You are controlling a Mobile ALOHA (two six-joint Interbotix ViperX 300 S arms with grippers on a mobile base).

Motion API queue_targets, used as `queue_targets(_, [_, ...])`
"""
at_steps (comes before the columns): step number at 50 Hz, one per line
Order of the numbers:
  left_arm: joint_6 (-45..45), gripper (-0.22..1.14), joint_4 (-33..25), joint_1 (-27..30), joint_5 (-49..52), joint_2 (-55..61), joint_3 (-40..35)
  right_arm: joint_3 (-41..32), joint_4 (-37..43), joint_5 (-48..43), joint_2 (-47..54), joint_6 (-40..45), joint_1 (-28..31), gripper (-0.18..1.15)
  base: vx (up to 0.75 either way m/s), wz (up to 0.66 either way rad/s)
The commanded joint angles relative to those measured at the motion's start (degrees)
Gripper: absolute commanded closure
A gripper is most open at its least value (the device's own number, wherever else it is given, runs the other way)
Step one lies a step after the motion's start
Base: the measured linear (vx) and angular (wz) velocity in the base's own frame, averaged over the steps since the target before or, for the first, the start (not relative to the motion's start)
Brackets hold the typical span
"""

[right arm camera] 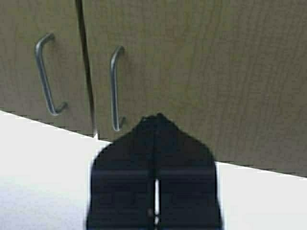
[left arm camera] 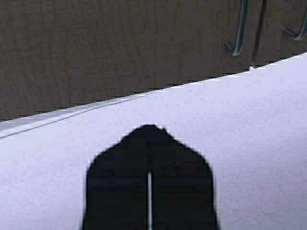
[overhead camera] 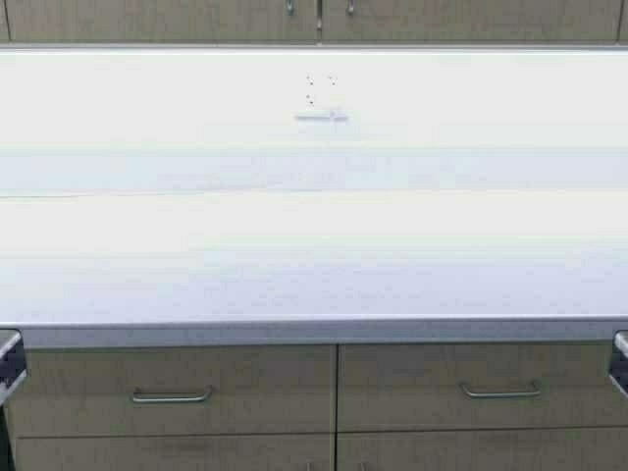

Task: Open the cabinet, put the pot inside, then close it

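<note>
High view: tan wood cabinet (overhead camera: 319, 20) doors closed behind white counter (overhead camera: 314, 226); no writing seen. Left gripper (left arm camera: 149, 132), right gripper (right arm camera: 157, 120) pinched closed, holding nothing.

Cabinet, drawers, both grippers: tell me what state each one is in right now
cabinet: both doors shut, steel bar handles untouched.
drawers: shut, under the counter edge.
left gripper: shut, empty, above the white counter.
right gripper: shut, empty, pointing at the cabinet doors.
pot: not in view.
</note>
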Motion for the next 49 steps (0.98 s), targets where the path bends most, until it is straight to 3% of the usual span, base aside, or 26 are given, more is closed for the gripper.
queue_targets(1, [-0.5, 0.89, -0.3, -0.3, -0.4, -0.4, 0.5, 8.8, 0.2, 0.1, -11.2, 0.1, 0.6, 0.91, 0.15, 0.05])
queue_targets(14, [-1.5, 0.89, -0.3, -0.3, -0.7, -0.7, 1.5, 15.5, 0.1, 3.0, -21.0, 0.0, 0.6, 0.9, 0.12, 0.02])
queue_targets(49, [-1.5, 0.89, -0.3, -0.3, -2.6, 1.2, 1.3, 16.9, 0.2, 5.4, -20.8, 0.0, 0.5, 0.91, 0.04, 0.01])
